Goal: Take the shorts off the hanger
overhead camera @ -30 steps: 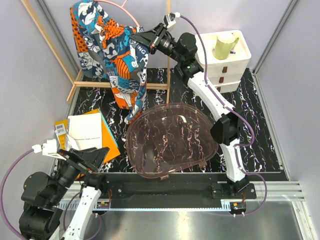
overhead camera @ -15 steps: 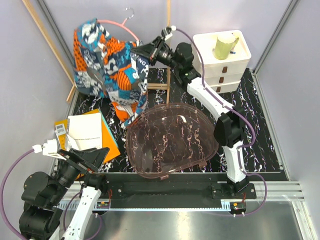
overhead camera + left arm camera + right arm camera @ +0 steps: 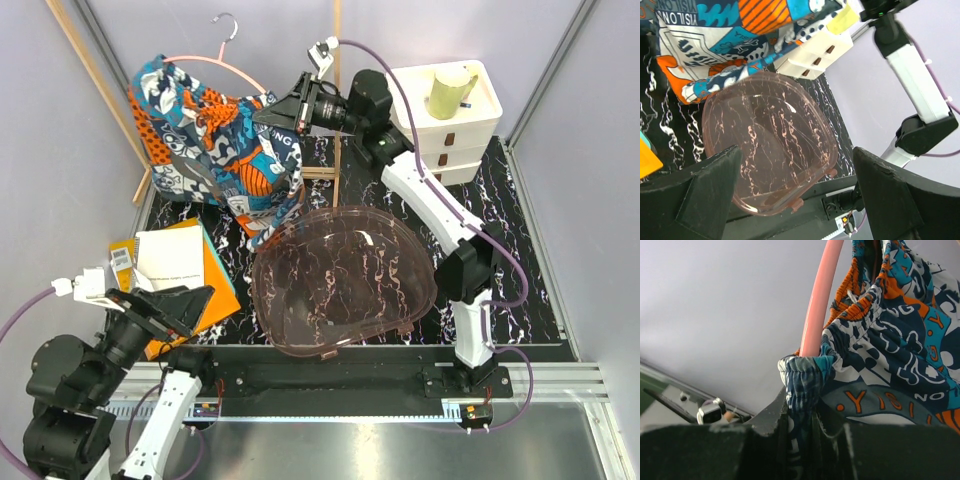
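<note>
**Fabric pinched, hanger not yet out**

My right gripper (image 3: 800, 410) clamps narrow on the shorts (image 3: 215, 130) at the waistband, beside the hanger (image 3: 822, 295). Both are held aloft over the bench's (image 3: 520, 250) far left corner so the cloth hangs free. My left gripper (image 3: 170, 308) gapes wide and empty at the near left corner.

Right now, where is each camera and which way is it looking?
Top: above and behind, looking down at the table; left arm and right arm show.
Left wrist: on the left arm, facing the dish and shorts; its open left tool shows.
Right wrist: on the right arm, facing the hanger; its right tool grips the shorts.
Shared: top and left wrist both see the dish and shorts.
</note>
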You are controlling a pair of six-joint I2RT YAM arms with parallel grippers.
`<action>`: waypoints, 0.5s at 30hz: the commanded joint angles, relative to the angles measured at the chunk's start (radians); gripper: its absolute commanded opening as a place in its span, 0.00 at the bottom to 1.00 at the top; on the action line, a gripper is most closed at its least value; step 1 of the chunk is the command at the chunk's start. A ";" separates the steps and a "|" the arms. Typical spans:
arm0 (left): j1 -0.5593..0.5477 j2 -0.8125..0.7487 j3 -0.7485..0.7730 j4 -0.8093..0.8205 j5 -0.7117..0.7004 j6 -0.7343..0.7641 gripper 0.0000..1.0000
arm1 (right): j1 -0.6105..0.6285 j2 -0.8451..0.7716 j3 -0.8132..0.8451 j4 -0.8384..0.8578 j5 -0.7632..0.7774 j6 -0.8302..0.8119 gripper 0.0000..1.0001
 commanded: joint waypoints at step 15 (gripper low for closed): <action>0.002 0.631 0.710 0.222 0.121 0.315 0.90 | 0.031 -0.301 -0.053 -0.308 -0.061 -0.629 0.00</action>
